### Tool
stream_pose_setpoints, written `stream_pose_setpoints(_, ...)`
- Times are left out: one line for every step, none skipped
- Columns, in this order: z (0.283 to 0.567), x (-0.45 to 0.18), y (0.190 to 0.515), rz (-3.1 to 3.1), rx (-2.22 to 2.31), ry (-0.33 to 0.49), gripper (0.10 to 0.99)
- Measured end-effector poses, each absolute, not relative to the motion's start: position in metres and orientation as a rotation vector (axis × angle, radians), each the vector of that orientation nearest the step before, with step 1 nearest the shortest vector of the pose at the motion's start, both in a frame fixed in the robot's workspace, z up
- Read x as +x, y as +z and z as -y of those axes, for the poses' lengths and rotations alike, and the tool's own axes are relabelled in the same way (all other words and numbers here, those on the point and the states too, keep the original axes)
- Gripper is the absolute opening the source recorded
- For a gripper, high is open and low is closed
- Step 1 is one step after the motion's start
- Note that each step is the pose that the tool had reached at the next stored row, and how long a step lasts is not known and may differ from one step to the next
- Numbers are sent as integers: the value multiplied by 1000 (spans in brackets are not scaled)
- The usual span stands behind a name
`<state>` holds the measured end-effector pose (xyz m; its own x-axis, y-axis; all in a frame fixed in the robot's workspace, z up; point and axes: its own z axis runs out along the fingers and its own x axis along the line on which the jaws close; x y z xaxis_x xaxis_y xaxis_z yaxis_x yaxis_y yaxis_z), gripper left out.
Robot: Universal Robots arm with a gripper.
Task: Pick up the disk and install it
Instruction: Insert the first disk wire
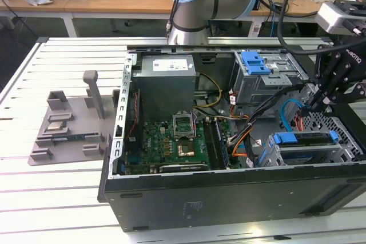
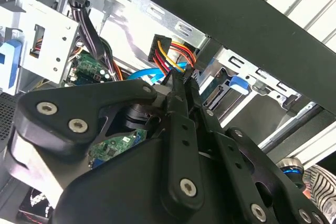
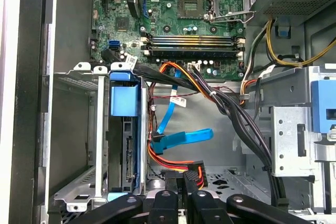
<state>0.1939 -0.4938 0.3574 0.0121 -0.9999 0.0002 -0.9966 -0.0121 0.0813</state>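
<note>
The disk sits edge-up in the lower drive cage at the exterior view's right, its blue side rail along the top. In the first wrist view the disk stands in the slot under its blue rail tab. My gripper hangs inside the open computer case just beyond that cage. Its black fingers are shut together, tips at a black power connector with red, yellow and orange wires. In the second wrist view my gripper meets the same connector.
The open computer case lies on a slatted white table. Inside are the motherboard, a grey power supply box, loose cable bundles, a blue data cable and an upper cage with a blue bracket. A grey fixture sits left.
</note>
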Motion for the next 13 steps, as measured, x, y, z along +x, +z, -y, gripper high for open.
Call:
stream_pose_setpoints(494,193,357,2166,2192,-88,169)
stream_pose_setpoints(495,192,357,2167,2193,-88,169)
stream_pose_setpoints(496,189,357,2166,2193,-88,169)
stream_pose_setpoints(497,188,357,2166,2193,-88,169)
stream_pose_setpoints(500,187,357,2166,2193,-88,169)
stream_pose_setpoints(502,186,357,2166,2193,-88,169)
stream_pose_setpoints(504,186,357,2166,2193,-88,169)
stream_pose_setpoints(506,185,357,2166,2193,-88,169)
stream_pose_setpoints(506,185,357,2166,2193,-88,169)
stream_pose_setpoints(508,185,357,2166,2193,-88,169)
stream_pose_setpoints(508,185,357,2166,2193,-88,169)
stream_pose_setpoints(509,184,357,2166,2193,-88,169)
stream_pose_setpoints(510,184,357,2166,2193,-88,169)
